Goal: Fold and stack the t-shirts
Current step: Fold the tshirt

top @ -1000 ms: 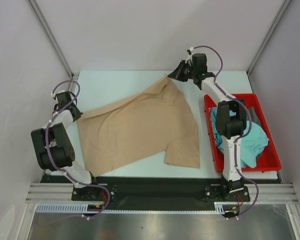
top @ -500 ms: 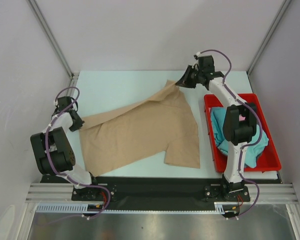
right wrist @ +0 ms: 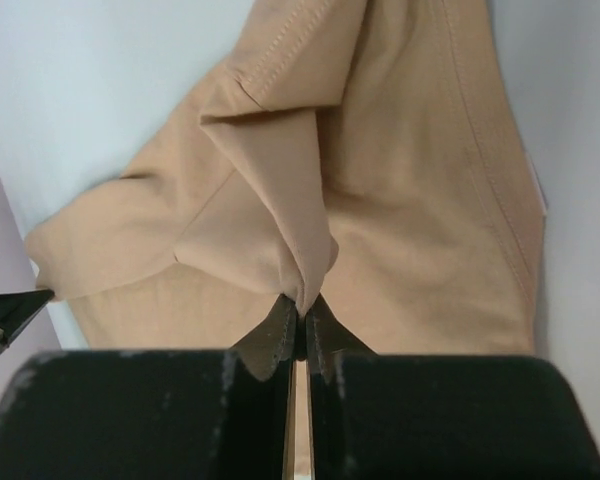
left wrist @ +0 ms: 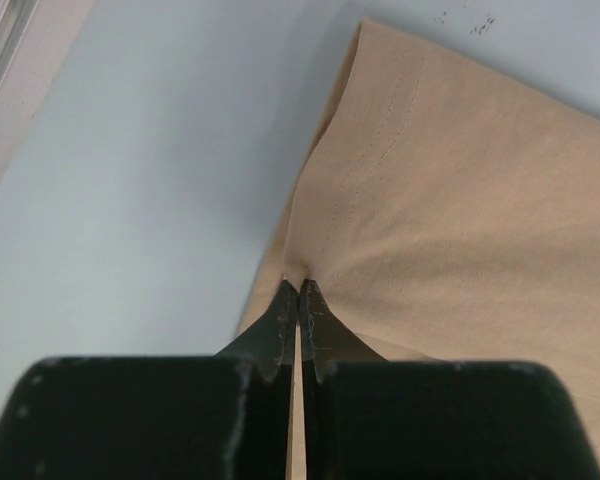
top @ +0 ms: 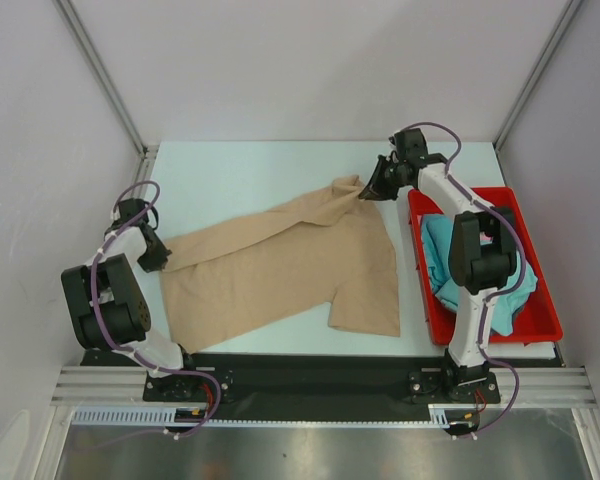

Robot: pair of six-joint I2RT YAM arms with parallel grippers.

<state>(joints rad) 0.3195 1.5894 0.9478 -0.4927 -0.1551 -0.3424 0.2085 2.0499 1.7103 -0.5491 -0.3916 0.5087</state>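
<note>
A tan t-shirt (top: 280, 265) lies spread across the pale table (top: 230, 175), partly folded over itself along its upper edge. My left gripper (top: 160, 258) is shut on the shirt's left edge; the left wrist view shows the cloth (left wrist: 450, 200) pinched at my gripper (left wrist: 298, 288). My right gripper (top: 368, 190) is shut on the shirt's far right corner, held a little up; the right wrist view shows a bunched fold of the cloth (right wrist: 280, 200) caught in my gripper (right wrist: 301, 302). A teal t-shirt (top: 490, 275) lies crumpled in the red bin. A bit of pink cloth shows beside it.
The red plastic bin (top: 550, 320) stands at the table's right side, close beside my right arm. Grey walls with metal posts close in the back and both sides. A black rail runs along the near table edge.
My right gripper has moved right and toward the near side, dragging the shirt's far corner with it. My left gripper has moved nearer with its edge. The shirt's upper part has folded down.
</note>
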